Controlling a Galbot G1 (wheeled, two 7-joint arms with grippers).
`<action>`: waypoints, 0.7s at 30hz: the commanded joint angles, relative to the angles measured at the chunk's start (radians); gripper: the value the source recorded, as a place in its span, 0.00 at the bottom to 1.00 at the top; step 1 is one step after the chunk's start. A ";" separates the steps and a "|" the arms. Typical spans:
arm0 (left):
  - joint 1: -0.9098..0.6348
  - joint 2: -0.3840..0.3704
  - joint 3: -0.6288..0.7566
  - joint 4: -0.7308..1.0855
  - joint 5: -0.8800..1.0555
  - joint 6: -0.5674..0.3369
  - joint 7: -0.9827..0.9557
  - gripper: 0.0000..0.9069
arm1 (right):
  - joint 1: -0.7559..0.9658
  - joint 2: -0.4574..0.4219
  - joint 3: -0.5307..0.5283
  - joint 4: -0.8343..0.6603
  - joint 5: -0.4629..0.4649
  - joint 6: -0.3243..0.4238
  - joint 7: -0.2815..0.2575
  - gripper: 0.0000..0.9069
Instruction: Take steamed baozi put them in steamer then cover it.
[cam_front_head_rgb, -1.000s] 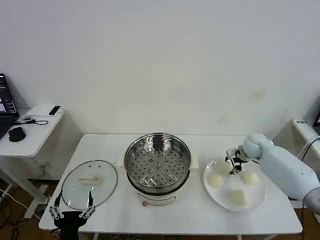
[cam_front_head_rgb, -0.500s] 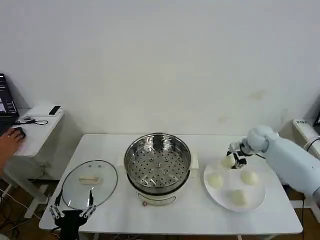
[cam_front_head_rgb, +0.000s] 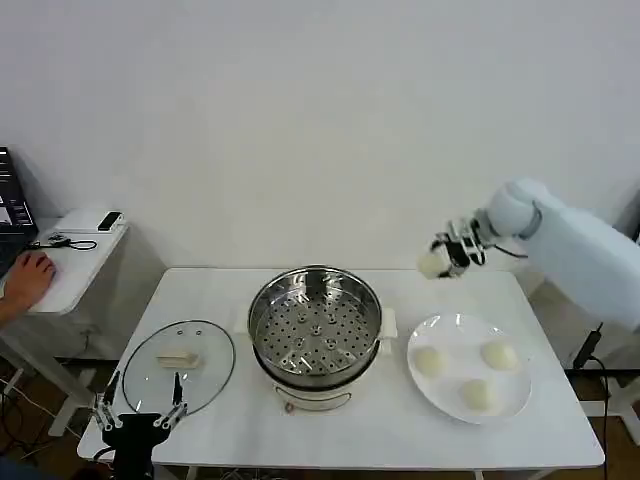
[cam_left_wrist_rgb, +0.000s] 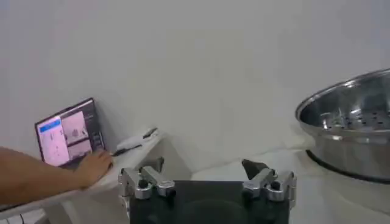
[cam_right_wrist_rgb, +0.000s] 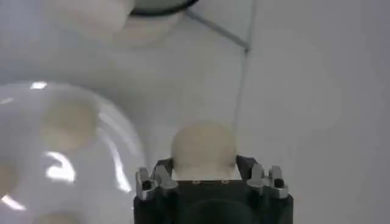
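Head view showed your right gripper (cam_front_head_rgb: 441, 259) raised beyond the plate (cam_front_head_rgb: 447, 379), fingers clamped on a round baozi (cam_front_head_rgb: 431, 264); steamer (cam_front_head_rgb: 315, 322) uncovered, left gripper (cam_front_head_rgb: 139, 417) spread wide, empty.

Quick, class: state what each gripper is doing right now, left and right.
Left gripper: jaws open, empty, by the table's near edge.
Right gripper: jaws shut on a baozi, raised above the table.

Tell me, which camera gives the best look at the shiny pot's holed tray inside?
The head view: it looks down into the steamer, showing the whole perforated tray with nothing on it. The left wrist view catches just the pot's side wall and rim and a sliver of tray. The right wrist view gives no clear sight of the tray.
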 joint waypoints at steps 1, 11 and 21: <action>0.001 0.000 -0.016 0.002 -0.005 0.000 0.000 1.00 | 0.178 0.203 -0.149 0.029 0.133 -0.001 0.006 0.78; 0.006 -0.008 -0.023 0.002 -0.002 0.000 0.000 1.00 | 0.133 0.284 -0.276 0.089 0.020 0.112 0.011 0.78; 0.010 -0.013 -0.030 0.009 -0.001 -0.003 -0.004 1.00 | 0.066 0.329 -0.354 0.066 0.009 0.210 0.031 0.78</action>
